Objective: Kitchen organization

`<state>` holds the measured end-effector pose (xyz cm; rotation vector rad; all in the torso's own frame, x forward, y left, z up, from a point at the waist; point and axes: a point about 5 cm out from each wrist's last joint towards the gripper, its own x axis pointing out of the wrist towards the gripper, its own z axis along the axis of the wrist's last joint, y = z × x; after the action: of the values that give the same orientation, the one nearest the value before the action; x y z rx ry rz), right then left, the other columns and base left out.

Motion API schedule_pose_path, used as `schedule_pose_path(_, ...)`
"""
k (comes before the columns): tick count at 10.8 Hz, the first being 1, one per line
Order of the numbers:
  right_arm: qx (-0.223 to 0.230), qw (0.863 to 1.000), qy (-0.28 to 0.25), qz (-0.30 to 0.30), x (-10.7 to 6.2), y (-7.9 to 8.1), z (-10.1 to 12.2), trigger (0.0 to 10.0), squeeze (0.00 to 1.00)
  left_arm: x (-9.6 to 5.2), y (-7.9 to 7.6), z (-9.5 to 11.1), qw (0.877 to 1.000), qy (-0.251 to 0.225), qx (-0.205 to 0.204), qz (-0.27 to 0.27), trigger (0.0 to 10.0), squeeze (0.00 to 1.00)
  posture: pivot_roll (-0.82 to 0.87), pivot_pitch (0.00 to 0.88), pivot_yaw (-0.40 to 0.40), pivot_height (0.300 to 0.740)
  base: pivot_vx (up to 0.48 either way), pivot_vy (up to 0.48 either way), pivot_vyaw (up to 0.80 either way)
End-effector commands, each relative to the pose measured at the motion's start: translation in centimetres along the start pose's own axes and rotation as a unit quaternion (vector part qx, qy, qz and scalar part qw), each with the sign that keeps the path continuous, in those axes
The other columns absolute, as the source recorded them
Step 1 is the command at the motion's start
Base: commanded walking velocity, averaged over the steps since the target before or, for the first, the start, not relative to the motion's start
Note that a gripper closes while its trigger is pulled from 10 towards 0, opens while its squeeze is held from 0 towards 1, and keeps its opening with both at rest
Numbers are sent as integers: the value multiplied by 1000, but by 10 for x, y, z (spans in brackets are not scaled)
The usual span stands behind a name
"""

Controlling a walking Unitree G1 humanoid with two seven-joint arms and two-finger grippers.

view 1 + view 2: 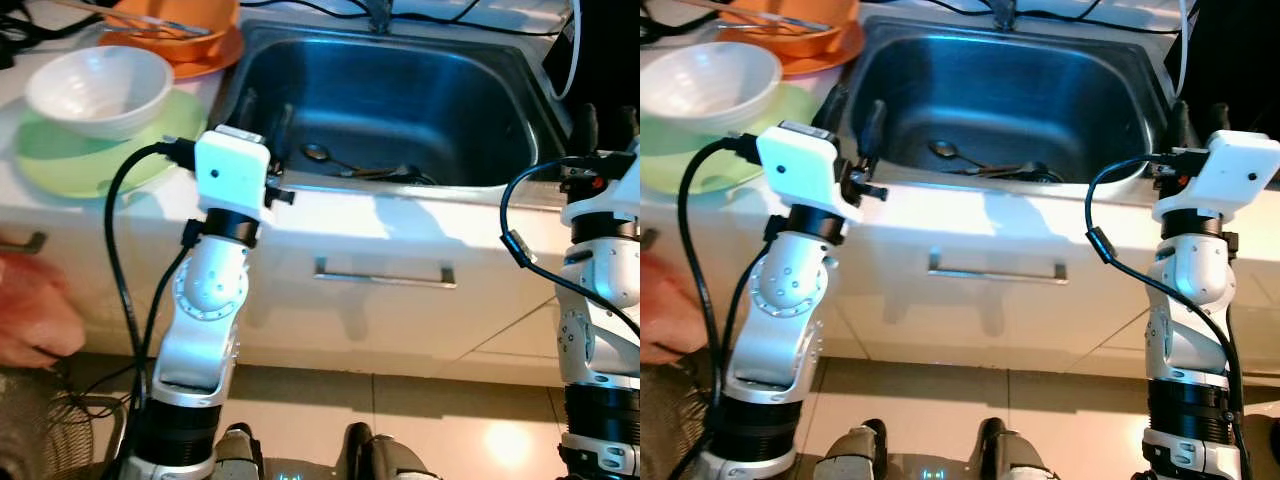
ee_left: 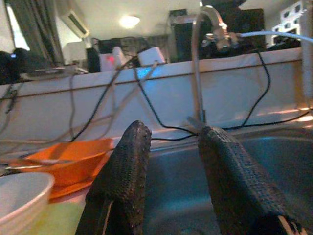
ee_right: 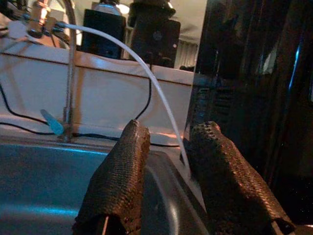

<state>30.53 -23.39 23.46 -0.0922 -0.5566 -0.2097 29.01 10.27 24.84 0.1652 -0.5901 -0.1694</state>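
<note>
Both grippers, left gripper (image 1: 855, 125) and right gripper (image 1: 1200, 118), hover spread and empty over the sink (image 1: 1120, 190) front rim. Cutlery (image 1: 985, 165) at 12 o'clock is indistinct.

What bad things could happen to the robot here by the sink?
The left gripper is raised at the sink rim, close to the white bowl stacked on the green plate, so a sideways swing might knock the bowl. The black cable looping off that arm could snag. The spoon lies low in the basin, so reaching might bump the steel wall.
</note>
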Motion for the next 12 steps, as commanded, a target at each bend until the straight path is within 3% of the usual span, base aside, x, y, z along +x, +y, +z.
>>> schedule_pose_path(1, 3, 1000, -1, 1, 1, -1, 2, 10000, 0, -2, 0, 1, 1000, -1, -3, 5, 10000, 0, 138, 217, -49, 740, -337, 0, 0)
schedule_pose_path(6, 7, 1000, 7, 4, 0, 1, -1, 10000, 0, -3, -2, 1, 1000, 3, -5, 3, 10000, 0, 142, 221, -54, 740, -343, 0, 0)
schedule_pose_path(12, 7, 1000, 14, 7, -1, 1, -4, 10000, 0, -6, -1, -4, 1000, 12, -21, 10, 10000, 0, 141, 215, -58, 740, 0, 0, 0)
